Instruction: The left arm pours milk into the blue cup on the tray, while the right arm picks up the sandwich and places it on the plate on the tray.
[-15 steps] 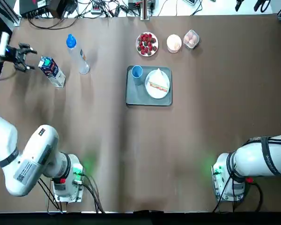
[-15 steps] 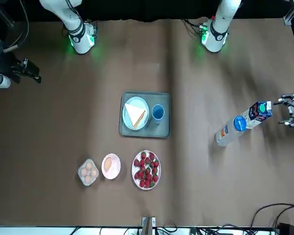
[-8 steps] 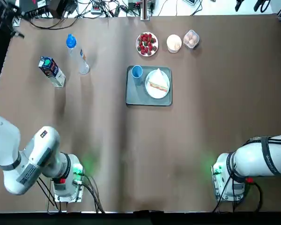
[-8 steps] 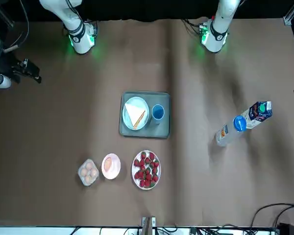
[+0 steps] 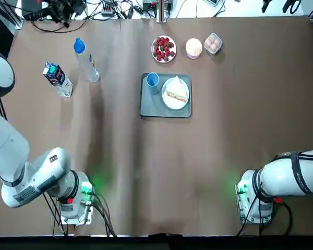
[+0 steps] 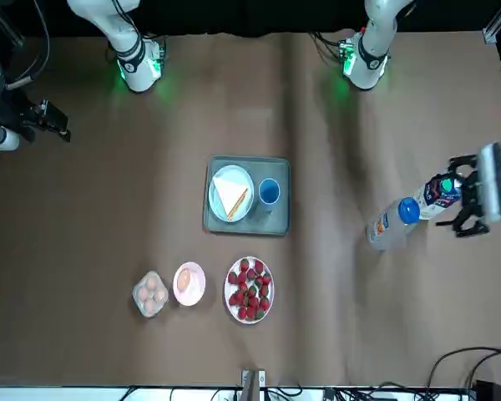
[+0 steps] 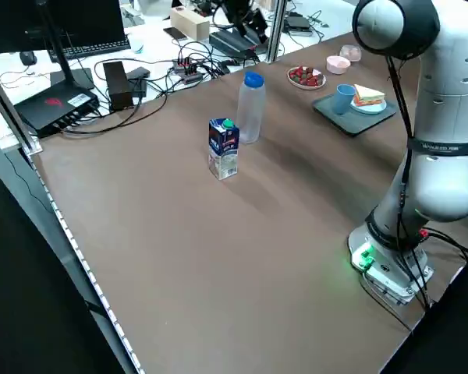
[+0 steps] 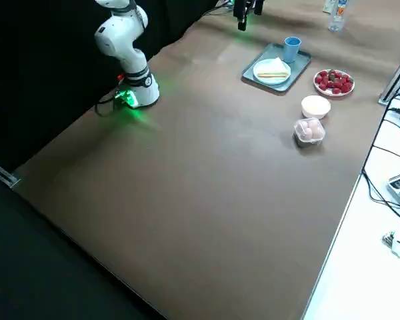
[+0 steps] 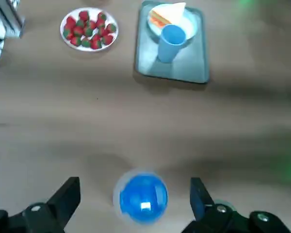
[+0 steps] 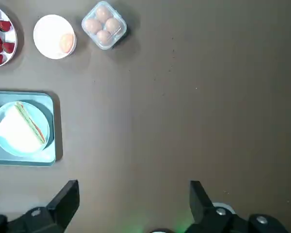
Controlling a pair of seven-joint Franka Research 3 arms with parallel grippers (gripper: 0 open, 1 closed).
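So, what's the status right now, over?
Left gripper open, above the water bottle, not the milk carton. Right gripper open, high, off to its side. Sandwich on plate, blue cup beside it on tray.

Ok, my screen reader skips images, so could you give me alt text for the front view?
A grey tray at mid-table holds a sandwich on a plate beside a blue cup. The left gripper hangs open by the milk carton and bottle.
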